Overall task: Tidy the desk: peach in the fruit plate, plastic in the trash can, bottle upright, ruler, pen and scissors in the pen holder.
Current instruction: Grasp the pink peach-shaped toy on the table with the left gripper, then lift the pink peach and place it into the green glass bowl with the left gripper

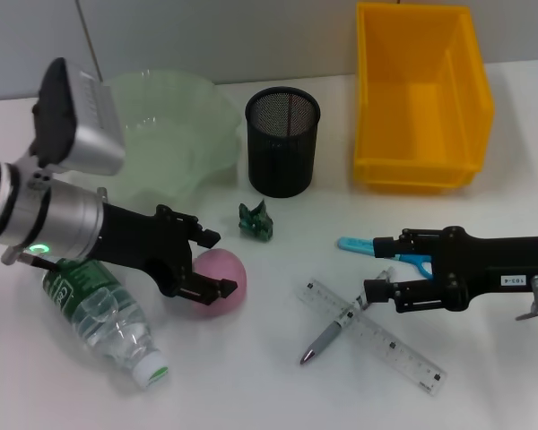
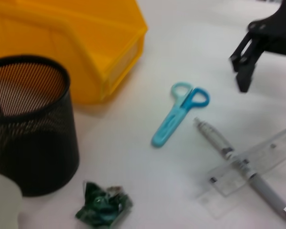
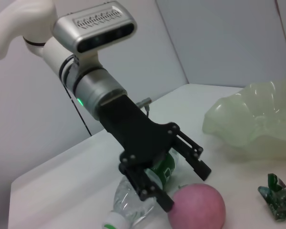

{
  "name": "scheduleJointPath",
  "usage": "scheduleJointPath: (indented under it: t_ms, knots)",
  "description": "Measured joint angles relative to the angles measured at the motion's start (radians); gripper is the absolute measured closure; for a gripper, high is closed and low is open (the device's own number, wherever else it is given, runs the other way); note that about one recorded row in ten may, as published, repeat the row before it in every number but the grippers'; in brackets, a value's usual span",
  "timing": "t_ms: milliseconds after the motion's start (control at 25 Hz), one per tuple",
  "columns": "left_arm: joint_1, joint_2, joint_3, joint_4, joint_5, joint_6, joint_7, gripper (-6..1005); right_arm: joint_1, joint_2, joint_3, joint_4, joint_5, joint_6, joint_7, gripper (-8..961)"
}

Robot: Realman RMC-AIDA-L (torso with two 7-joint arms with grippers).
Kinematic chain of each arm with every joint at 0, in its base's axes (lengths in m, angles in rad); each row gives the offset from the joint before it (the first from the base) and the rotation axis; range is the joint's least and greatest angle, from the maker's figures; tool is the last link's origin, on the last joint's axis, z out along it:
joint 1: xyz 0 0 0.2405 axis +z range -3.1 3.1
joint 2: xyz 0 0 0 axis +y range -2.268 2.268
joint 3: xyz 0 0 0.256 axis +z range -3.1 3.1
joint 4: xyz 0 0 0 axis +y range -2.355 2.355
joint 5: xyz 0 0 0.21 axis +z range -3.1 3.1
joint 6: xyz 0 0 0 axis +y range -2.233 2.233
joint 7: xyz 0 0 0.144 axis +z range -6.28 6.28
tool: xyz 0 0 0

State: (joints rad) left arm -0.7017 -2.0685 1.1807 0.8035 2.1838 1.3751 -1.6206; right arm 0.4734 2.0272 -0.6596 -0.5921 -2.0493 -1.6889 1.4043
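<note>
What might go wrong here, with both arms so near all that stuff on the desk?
The peach is round, and the open left gripper is just above it; a poor closing might send it rolling. The bottle lies on its side right beside that arm and might get nudged. The right gripper, open, hovers by the scissors, where the pen lies across the ruler; lifting one might drag the other.
</note>
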Motion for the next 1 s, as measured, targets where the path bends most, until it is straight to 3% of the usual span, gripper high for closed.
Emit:
scheduleJointPath:
  t_ms: [160,640,1000]
  knots:
    - [-0.001,0.002,0.057,-0.002,0.003,-0.048,-0.035,230,0.002,-0.002,0.000,0.000,0.000,0.000,0.003,139]
    - [-0.024,-0.001,0.079,-0.006,0.072,-0.054,-0.129,230,0.011,-0.002,-0.005,0.000,0.001,0.000,0.003,139]
    - [-0.020,-0.002,0.079,0.001,0.071,-0.054,-0.146,485,0.011,-0.003,-0.005,0.000,0.000,0.000,0.003,139]
